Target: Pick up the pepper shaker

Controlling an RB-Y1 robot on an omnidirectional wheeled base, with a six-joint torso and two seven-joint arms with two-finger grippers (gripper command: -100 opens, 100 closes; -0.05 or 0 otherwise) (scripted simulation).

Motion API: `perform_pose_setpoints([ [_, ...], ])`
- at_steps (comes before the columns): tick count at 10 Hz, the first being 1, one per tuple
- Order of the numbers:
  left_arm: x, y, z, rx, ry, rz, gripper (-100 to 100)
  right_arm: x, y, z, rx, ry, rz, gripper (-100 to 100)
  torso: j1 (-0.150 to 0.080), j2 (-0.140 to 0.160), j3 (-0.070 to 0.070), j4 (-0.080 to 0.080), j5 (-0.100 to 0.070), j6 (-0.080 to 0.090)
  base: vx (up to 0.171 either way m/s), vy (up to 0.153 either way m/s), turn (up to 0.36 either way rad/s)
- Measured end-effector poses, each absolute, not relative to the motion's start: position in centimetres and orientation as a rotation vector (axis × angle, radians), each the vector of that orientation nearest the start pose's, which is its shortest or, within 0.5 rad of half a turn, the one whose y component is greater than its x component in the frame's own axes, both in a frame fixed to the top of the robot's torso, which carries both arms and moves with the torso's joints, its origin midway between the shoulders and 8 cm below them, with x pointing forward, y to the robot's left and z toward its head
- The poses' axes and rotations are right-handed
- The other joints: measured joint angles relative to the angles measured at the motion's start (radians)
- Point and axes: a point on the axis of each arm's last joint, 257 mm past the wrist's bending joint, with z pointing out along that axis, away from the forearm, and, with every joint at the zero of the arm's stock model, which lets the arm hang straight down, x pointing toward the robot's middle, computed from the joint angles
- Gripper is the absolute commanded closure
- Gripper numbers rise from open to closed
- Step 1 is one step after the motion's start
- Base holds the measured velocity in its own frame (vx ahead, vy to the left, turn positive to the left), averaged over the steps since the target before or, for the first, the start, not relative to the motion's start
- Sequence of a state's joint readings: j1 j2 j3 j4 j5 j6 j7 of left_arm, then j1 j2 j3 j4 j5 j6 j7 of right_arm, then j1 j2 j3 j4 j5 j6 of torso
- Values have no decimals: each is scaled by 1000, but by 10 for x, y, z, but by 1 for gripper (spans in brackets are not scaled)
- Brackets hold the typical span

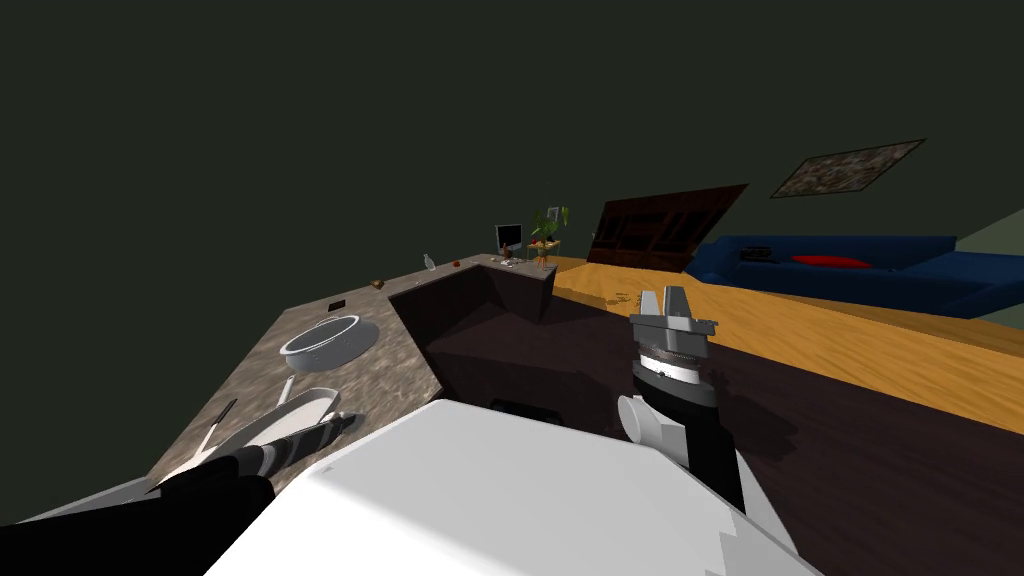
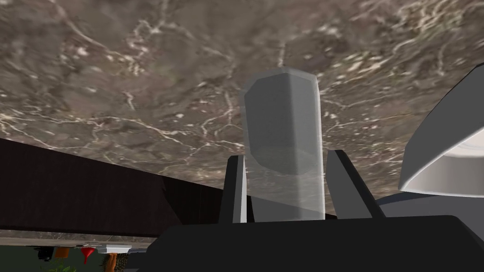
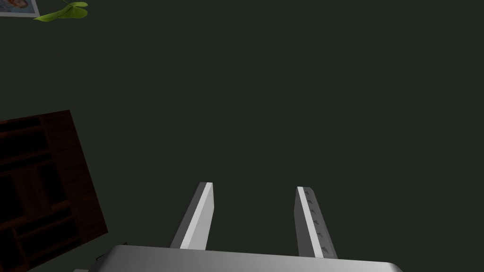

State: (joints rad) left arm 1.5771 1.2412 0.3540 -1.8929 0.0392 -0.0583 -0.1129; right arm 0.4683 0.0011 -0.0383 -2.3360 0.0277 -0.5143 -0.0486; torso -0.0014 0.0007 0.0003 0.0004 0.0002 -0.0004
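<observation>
The pepper shaker (image 2: 282, 123) is a tall, translucent grey cylinder standing upright on the brown marbled counter (image 2: 142, 94). My left gripper (image 2: 286, 156) has a finger on each side of it, open around its upper part. In the head view the left forearm (image 1: 290, 445) reaches low over the counter's near end (image 1: 400, 360). My right gripper (image 1: 675, 300) is raised over the dark floor to the right, away from the counter; its fingers (image 3: 201, 212) stand open with nothing between them.
A white curved dish (image 2: 439, 160) lies close beside the shaker and the left gripper. Farther along the counter sits a grey perforated bowl (image 1: 330, 340), and a knife (image 1: 215, 425) lies by the near left edge. The dark counter front (image 2: 94, 189) drops below the edge.
</observation>
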Motion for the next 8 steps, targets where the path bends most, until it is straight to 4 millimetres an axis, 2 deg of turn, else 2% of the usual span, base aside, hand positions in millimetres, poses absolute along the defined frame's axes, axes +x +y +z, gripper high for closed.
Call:
perform_pose_setpoints([
  [1,57,589,-307,-575,2529,150,100,329,-281,62,573,545,1325,0,0,0,0,0,0,0,0,0,0],
  [2,57,589,-307,-575,2529,150,0,329,-281,62,573,545,1325,0,0,0,0,0,0,0,0,0,0],
  [3,57,589,-307,-575,2530,150,100,329,-281,62,573,545,1325,0,0,0,0,0,0,0,-13,-4,67],
  [7,64,586,-293,-554,2537,146,100,329,-281,62,573,545,1325,0,-1,1,1,0,-1,0,-16,-7,42],
  [8,64,586,-293,-553,2537,146,0,329,-281,62,573,545,1325,0,-1,1,1,0,0,0,0,0,0],
])
